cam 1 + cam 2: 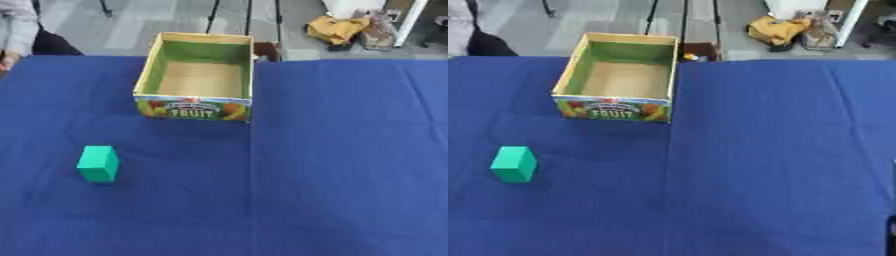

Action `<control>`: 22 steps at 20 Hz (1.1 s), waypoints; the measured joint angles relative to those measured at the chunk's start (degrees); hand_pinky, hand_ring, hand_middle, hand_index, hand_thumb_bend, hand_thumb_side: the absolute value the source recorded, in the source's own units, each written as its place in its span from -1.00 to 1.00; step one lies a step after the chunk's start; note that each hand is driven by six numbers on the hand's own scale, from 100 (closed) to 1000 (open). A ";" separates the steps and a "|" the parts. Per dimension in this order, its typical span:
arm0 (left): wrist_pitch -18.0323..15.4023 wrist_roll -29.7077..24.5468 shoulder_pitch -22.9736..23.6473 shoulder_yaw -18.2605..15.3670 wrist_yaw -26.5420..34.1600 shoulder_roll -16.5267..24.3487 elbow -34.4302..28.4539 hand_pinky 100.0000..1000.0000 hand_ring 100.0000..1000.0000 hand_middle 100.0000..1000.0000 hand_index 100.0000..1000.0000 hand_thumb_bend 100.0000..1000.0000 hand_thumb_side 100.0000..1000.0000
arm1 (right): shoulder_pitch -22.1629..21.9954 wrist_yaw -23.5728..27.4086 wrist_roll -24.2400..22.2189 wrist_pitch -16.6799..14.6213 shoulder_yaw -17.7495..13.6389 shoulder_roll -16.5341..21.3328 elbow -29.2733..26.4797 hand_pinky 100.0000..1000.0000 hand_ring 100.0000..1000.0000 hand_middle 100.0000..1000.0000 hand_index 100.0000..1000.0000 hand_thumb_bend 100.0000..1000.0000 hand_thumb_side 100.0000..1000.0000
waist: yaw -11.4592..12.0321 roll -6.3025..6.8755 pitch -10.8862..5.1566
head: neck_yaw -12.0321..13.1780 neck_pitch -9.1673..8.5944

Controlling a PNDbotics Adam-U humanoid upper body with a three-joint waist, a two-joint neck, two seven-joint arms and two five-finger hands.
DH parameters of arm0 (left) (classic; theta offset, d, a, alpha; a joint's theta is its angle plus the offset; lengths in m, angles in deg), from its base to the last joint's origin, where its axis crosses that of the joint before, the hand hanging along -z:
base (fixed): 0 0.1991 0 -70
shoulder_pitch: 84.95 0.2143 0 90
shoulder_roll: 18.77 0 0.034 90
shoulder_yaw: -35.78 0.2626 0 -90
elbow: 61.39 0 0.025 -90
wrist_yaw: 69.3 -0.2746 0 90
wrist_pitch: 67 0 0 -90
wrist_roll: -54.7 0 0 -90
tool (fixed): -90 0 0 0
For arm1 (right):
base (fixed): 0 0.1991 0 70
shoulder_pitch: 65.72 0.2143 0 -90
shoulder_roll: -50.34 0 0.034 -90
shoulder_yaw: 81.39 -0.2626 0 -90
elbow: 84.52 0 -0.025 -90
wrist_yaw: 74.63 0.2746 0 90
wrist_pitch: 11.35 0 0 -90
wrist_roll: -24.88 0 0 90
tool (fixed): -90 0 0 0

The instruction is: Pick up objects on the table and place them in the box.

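Block: a small green block (pixel 98 163) is seen, a plain cuboid with a lighter top face and darker sides, standing upright with one corner turned toward the near edge.
Block position: it is set on the desk (pixel 350 165) toward the left edge, nearer the near edge than the box, and well apart from it.
Box: an open cardboard box (pixel 196 107) is placed near the far edge, left of the middle; its inner walls are green, its floor is brown and bare, and its front panel is printed with fruit pictures and the word FRUIT.
Desk: it is covered by a dark blue cloth.
Hands: the left hand is not shown in either view, and only a sliver of the right one shows at the right edge of the right eye view, so how far they are opened cannot be told.
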 measured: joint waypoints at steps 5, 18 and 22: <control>0.11 -0.11 3.72 -1.67 -4.17 6.64 0.00 0.59 0.70 0.75 1.00 -1.00 0.58 | -0.05 -0.05 0.00 0.00 0.00 0.19 0.00 0.54 0.70 -0.01 0.65 -1.00 0.94 | 0.00 0.39 -0.13 | 0.15 -0.10; 6.65 -6.66 3.24 -2.66 -14.95 20.64 -0.02 0.57 0.74 0.78 1.00 -1.00 0.51 | -0.58 -0.17 -0.12 0.14 0.00 0.68 0.00 0.54 0.70 -0.02 0.65 -1.00 0.94 | 0.47 0.63 -0.45 | 0.56 -1.10; 7.89 -7.90 1.36 -0.61 -18.46 23.39 -0.03 0.56 0.76 0.81 1.00 -1.00 0.54 | -0.81 -0.17 -0.21 0.22 0.01 0.72 0.00 0.54 0.71 -0.02 0.65 -1.00 0.94 | 0.46 0.62 -0.46 | 0.76 -1.18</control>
